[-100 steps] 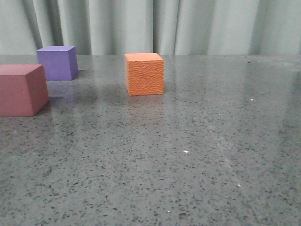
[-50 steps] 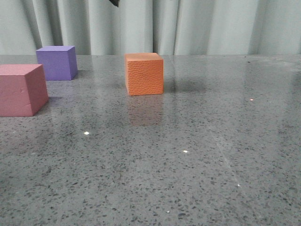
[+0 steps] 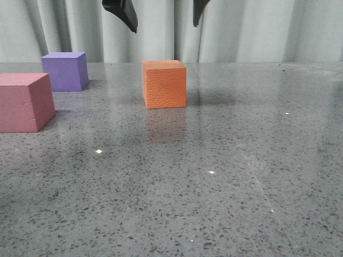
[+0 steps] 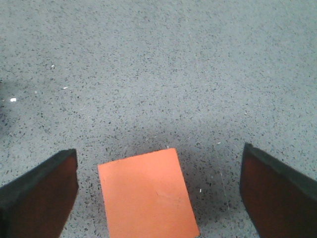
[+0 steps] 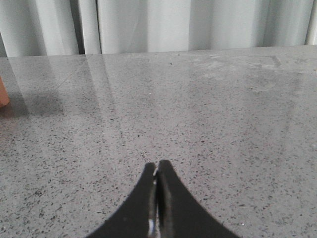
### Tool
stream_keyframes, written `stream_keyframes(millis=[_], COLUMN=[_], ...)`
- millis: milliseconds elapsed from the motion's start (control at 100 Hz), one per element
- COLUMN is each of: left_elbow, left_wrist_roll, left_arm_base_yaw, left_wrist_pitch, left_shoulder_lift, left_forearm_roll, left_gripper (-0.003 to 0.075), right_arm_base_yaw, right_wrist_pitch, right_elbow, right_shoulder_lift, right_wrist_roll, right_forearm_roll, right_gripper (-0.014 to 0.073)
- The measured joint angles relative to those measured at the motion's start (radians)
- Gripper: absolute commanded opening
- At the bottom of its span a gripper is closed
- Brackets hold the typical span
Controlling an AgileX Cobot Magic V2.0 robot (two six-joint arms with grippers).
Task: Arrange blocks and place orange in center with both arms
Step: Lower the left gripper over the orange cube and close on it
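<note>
The pink-red cube point(image 3: 24, 101) is seen nearest, at the left edge of the table point(image 3: 225, 176). Farther back, the orange cube point(image 3: 164, 83) sits below the left gripper point(image 3: 161, 13), spread wide, touching nothing. The purple cube point(image 3: 65, 70) stands far left. The right gripper point(image 5: 157, 198) is pressed closed, empty.

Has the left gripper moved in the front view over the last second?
Yes. The left gripper, open, has come down into view from the top, against the curtain, above the unmoved orange cube.
</note>
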State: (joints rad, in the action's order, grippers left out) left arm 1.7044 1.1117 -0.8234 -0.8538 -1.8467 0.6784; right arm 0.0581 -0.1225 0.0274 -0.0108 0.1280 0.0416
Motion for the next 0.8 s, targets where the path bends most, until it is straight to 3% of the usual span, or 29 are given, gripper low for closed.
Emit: stream_keyframes(millis=[800], left_elbow=[0.002], left_wrist_roll=[0.036], left_arm_base_yaw=[0.006], left_wrist_pitch=[-0.044], left_shoulder_lift=[-0.144], left_forearm_roll=[-0.013], left_gripper=[0.0618], right_arm_base_yaw=[0.000], right_wrist_pitch=[0.000], right_elbow=[0.000], right_shoulder_lift=[0.000], right_wrist_roll=[0.000], right_forearm_roll=[0.000], right_gripper=[-0.0067])
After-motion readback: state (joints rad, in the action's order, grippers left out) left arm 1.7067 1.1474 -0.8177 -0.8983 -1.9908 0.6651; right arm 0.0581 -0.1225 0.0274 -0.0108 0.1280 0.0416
